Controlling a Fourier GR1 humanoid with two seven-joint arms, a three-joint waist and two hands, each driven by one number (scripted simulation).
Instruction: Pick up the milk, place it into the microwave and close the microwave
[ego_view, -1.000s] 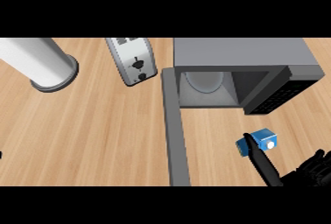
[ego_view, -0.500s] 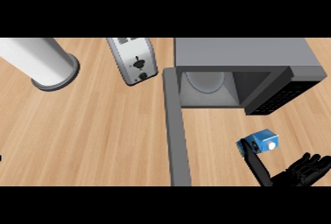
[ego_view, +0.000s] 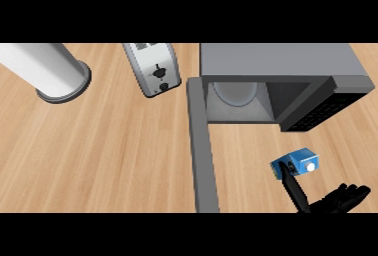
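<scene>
Near the worktop's (ego_view: 103, 150) lower right corner stands the milk (ego_view: 295, 164), a small blue carton with a white mark on its side, boxy and sharp-edged, on pale wood with a fine straight grain. The right hand (ego_view: 331, 202) comes up from the lower edge just below it, black and matte, palm open. Its thumb (ego_view: 292, 186) stretches straight up and touches the carton's lower left edge, while the fingers (ego_view: 353, 193) are spread to the right, only slightly bent, and stay apart from the carton. The hand is released and grasps nothing.

Above the milk, at the top right of the worktop, sits the microwave (ego_view: 280, 60), a grey box with a smooth flat top. Its cavity is open toward the view, with a pale round plate (ego_view: 236, 92) inside and a dark keypad (ego_view: 321, 111) at the right. Its door (ego_view: 201, 150), a long grey slab, swings out down the worktop to the left of the milk, well apart from it. A shiny metal toaster (ego_view: 153, 67) lies left of the microwave, and a white cylinder (ego_view: 44, 67) on a grey ring base stands at the top left corner.
</scene>
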